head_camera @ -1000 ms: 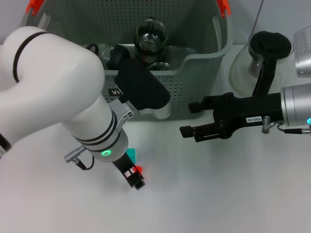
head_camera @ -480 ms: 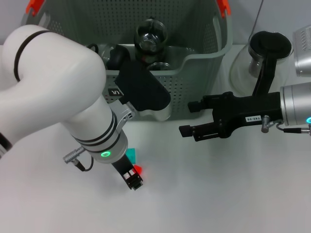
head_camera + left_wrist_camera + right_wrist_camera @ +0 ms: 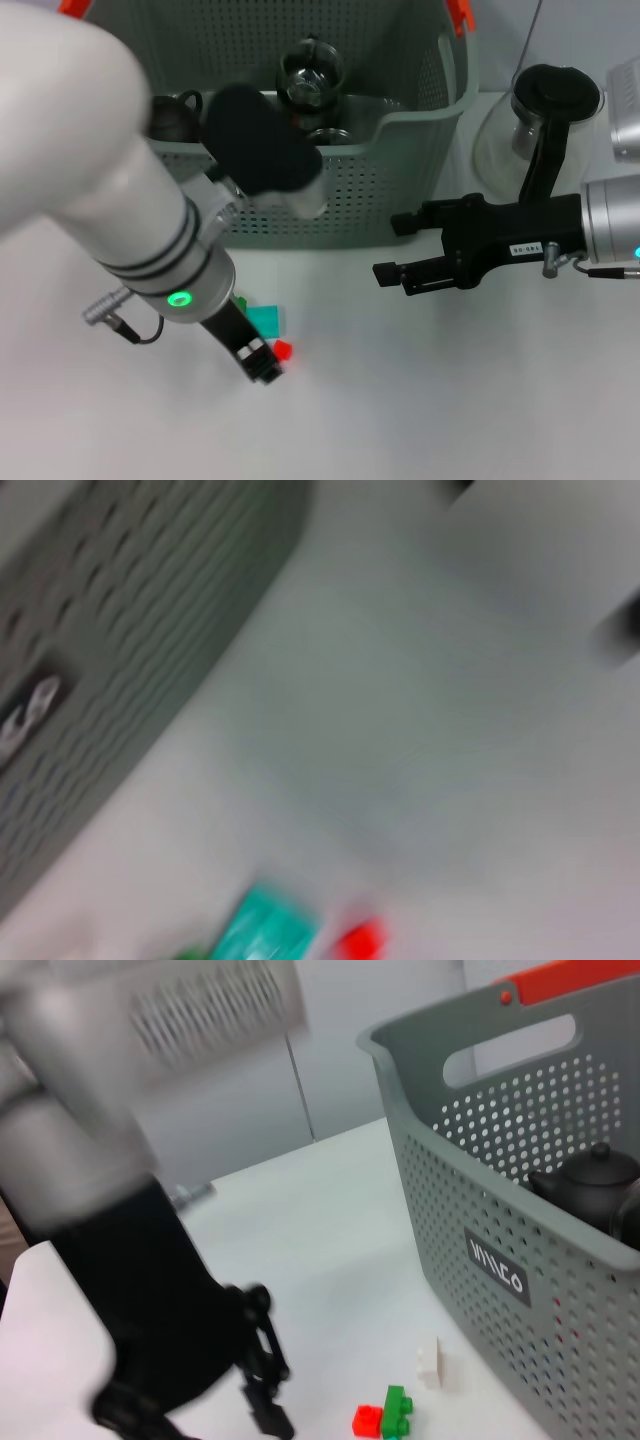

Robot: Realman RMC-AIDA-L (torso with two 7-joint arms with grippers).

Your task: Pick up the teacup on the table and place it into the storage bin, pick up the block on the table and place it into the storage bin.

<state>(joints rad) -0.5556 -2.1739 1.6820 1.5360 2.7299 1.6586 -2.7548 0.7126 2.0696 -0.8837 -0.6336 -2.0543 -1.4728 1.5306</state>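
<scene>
My left gripper (image 3: 264, 368), whose finger state I cannot tell, rises beside the small red, green and teal plastic blocks (image 3: 268, 330) on the plain white table (image 3: 450, 400) before the grey-green perforated storage bin (image 3: 400, 190), so I should centre over one block, while my right gripper (image 3: 395, 250), fingers apart, waits.

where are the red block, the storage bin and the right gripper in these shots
red block (image 3: 283, 349), head view, on its top face.
storage bin (image 3: 520, 1222), right wrist view, on its perforated front wall.
right gripper (image 3: 385, 247), head view, midway between its fingertips.

wall (image 3: 250, 1090): pale grey panels | vertical seam | light: even
</scene>
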